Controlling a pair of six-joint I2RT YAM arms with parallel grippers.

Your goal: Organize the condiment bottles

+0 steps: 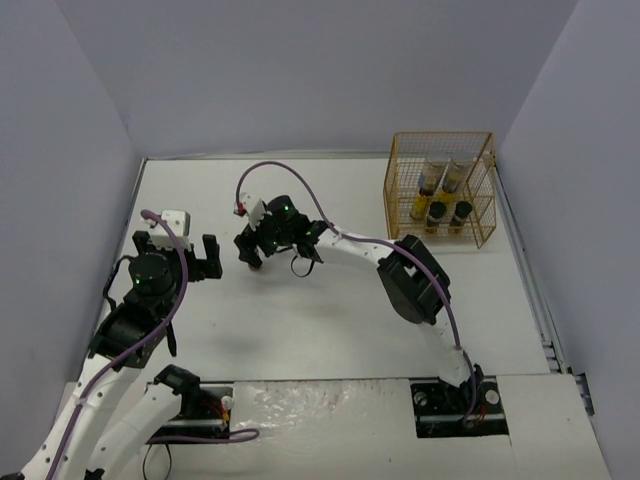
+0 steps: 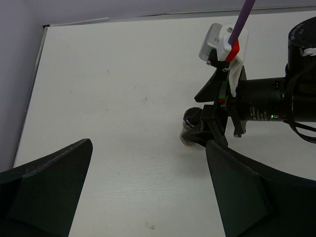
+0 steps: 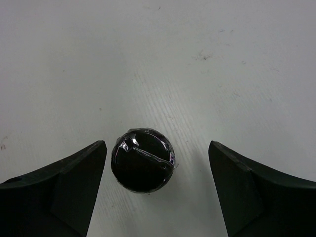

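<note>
1. The black-lidded jar (image 3: 142, 159) stands upright on the white table (image 3: 207, 59). Its long axis is vertical and its lid faces the right wrist camera.
2. Appearance: round, glossy black lid under creased clear film. The left wrist view shows its dark side wall.
3. Right gripper (image 3: 157, 144): jaws spread, 1 finger on each side of the jar, with a gap on both sides.
4. Left gripper (image 2: 149, 143): jaws spread wide and empty.
5. Top view only: the yellow wire rack (image 1: 400, 192) at the far right holds 2 yellow-labelled bottles (image 1: 432, 178) behind 2 dark jars (image 1: 437, 212). In that view the right gripper largely hides the jar.
</note>
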